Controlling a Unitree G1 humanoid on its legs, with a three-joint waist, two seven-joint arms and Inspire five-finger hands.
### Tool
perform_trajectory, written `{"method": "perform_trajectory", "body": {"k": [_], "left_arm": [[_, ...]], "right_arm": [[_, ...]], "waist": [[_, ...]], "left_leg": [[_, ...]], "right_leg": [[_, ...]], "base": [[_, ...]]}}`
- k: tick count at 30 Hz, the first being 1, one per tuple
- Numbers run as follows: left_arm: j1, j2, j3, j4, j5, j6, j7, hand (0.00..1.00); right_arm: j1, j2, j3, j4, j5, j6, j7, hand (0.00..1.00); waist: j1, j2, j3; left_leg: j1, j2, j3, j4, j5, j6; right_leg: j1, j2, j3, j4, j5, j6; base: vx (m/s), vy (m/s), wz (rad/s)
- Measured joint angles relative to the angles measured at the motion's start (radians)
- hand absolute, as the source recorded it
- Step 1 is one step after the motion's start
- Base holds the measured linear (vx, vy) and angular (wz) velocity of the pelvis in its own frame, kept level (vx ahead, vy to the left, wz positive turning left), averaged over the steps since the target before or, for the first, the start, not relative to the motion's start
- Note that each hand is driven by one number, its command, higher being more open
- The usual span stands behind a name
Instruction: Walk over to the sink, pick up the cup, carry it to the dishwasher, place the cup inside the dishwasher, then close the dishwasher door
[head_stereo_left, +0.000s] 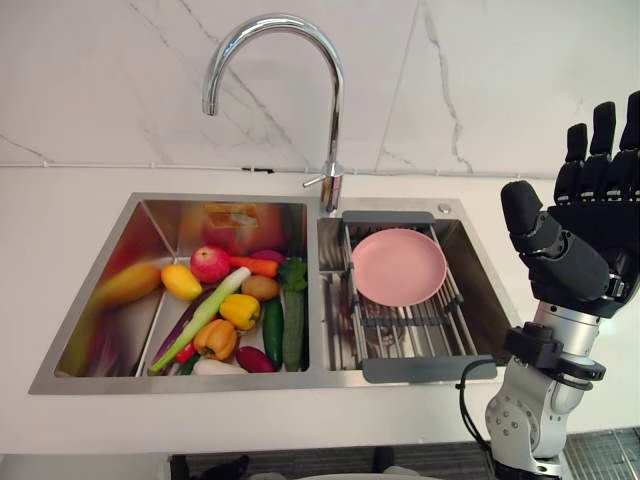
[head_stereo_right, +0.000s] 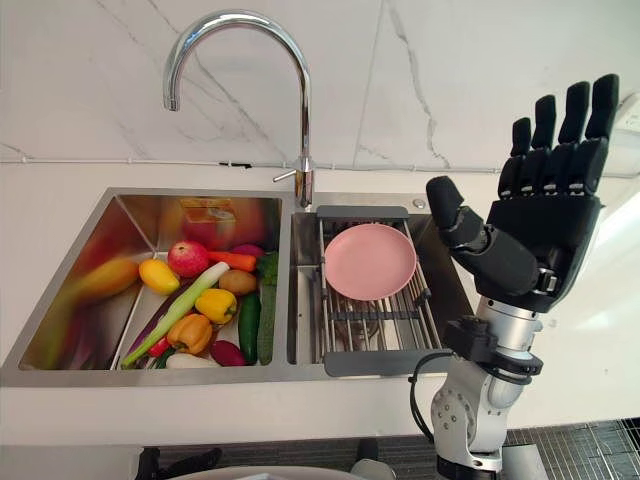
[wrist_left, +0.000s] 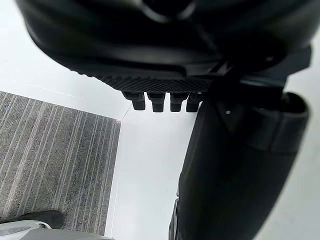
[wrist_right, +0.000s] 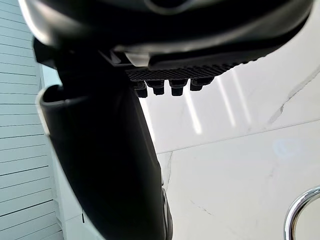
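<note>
**Marble wall, steel sink, and a plate where I expected a cup**

White marble wall (head_stereo_left: 480, 80) behind, pale counter (head_stereo_left: 60, 230) in front, and a double steel sink (head_stereo_left: 170, 384) under a tall curved faucet (head_stereo_left: 335, 100). The left basin is piled with vegetables and fruit (head_stereo_left: 225, 310). The right basin has a grey drain rack (head_stereo_left: 400, 335) across it. The one dish waiting there is a pink plate (head_stereo_left: 398, 266), lying face up on the far half of the rack, so that's what I'd call the thing to grab.

The right hand (head_stereo_right: 545, 235) is raised just right of the sink with its fingers straight up, thumb out, holding nothing. The left hand (wrist_left: 165, 45) hangs over the grey striped floor (wrist_left: 50, 160), fingers relaxed and empty too.

My guess is the plate is light, stiff plastic with a smooth, probably slick surface. Being so shallow, it gives little to wrap around. I'd pinch the right rim, thumb on top and fingers slid underneath between the rack bars, and keep it level so it doesn't slip out.
</note>
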Motion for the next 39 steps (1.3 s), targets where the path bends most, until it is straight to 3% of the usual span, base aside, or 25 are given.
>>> {"method": "perform_trajectory", "body": {"k": [4, 11, 12, 14, 19, 25, 28, 30, 35, 39], "left_arm": [[-0.015, 0.006, 0.004, 0.017, -0.064, 0.002, -0.072, 1.00], [-0.062, 0.022, 0.019, 0.084, -0.217, 0.046, -0.246, 1.00], [-0.060, 0.030, 0.037, 0.096, -0.217, 0.053, -0.276, 1.00], [-0.061, 0.041, 0.041, 0.116, -0.216, 0.060, -0.294, 1.00], [-0.060, 0.062, 0.048, 0.151, -0.194, 0.078, -0.311, 1.00], [-0.054, 0.082, 0.057, 0.163, -0.192, 0.095, -0.321, 1.00], [-0.050, 0.083, 0.057, 0.163, -0.192, 0.100, -0.321, 1.00], [-0.048, 0.087, 0.057, 0.163, -0.192, 0.100, -0.321, 1.00], [-0.047, 0.100, 0.057, 0.163, -0.186, 0.100, -0.320, 1.00], [-0.052, 0.101, 0.056, 0.163, -0.175, 0.102, -0.320, 1.00]], "right_arm": [[-0.003, -0.003, -0.019, 0.005, 0.048, 0.036, 0.034, 1.00], [-0.003, -0.029, -0.104, 0.114, 0.190, 0.268, 0.161, 1.00], [0.007, -0.062, -0.126, 0.122, 0.153, 0.329, 0.191, 1.00], [0.018, -0.107, -0.135, 0.124, 0.075, 0.368, 0.207, 1.00], [0.033, -0.263, -0.213, 0.111, -0.171, 0.397, 0.276, 1.00], [0.077, -0.356, -0.262, -0.010, -0.473, 0.369, 0.275, 1.00], [0.088, -0.406, -0.262, -0.091, -0.694, 0.298, 0.267, 1.00], [0.092, -0.436, -0.262, -0.155, -0.868, 0.217, 0.245, 1.00], [0.105, -0.499, -0.258, -0.248, -1.071, 0.056, 0.244, 1.00], [0.104, -0.523, -0.225, -0.256, -1.207, 0.019, 0.240, 1.00]], "waist": [[0.000, 0.000, 0.002], [-0.003, 0.000, 0.003], [-0.005, 0.001, 0.003], [-0.009, 0.000, 0.004], [-0.038, -0.005, 0.001], [-0.068, -0.018, -0.007], [-0.077, -0.023, -0.005], [-0.079, -0.038, -0.007], [-0.081, -0.058, -0.016], [-0.081, -0.059, -0.018]], "left_leg": [[-0.016, 0.008, 0.000, 0.004, 0.000, -0.001], [-0.017, 0.050, 0.018, -0.004, -0.001, -0.028], [-0.015, 0.060, 0.024, -0.008, -0.001, -0.036], [-0.005, 0.068, 0.036, -0.021, 0.000, -0.043], [0.036, 0.063, 0.073, -0.054, 0.003, -0.047], [0.039, 0.061, 0.083, -0.057, 0.004, -0.048], [0.041, 0.057, 0.102, -0.057, 0.006, -0.044], [0.039, 0.050, 0.117, -0.055, 0.009, -0.040], [0.029, 0.052, 0.127, -0.039, 0.009, -0.039], [0.018, 0.055, 0.126, -0.029, 0.009, -0.040]], "right_leg": [[-0.001, 0.000, -0.009, -0.024, 0.008, -0.002], [-0.011, 0.032, -0.041, -0.043, 0.005, -0.017], [-0.012, 0.044, -0.041, -0.044, 0.004, -0.019], [-0.012, 0.055, -0.043, -0.044, 0.004, -0.019], [-0.005, 0.059, -0.056, -0.050, 0.012, -0.023], [-0.012, 0.061, -0.055, -0.047, 0.024, -0.023], [-0.020, 0.061, -0.055, -0.045, 0.041, -0.027], [-0.030, 0.057, -0.054, -0.046, 0.048, -0.030], [-0.035, 0.058, -0.055, -0.049, 0.047, -0.032], [-0.042, 0.059, -0.056, -0.049, 0.049, -0.037]], "base": [[0.00, 0.000, 0.02], [0.02, -0.062, -0.05], [0.05, -0.087, -0.15], [0.05, -0.085, -0.18], [-0.01, -0.019, -0.18], [-0.04, -0.018, -0.09], [-0.06, -0.011, -0.17], [-0.11, -0.014, -0.22], [-0.08, -0.033, -0.05], [-0.04, -0.025, 0.00]]}}
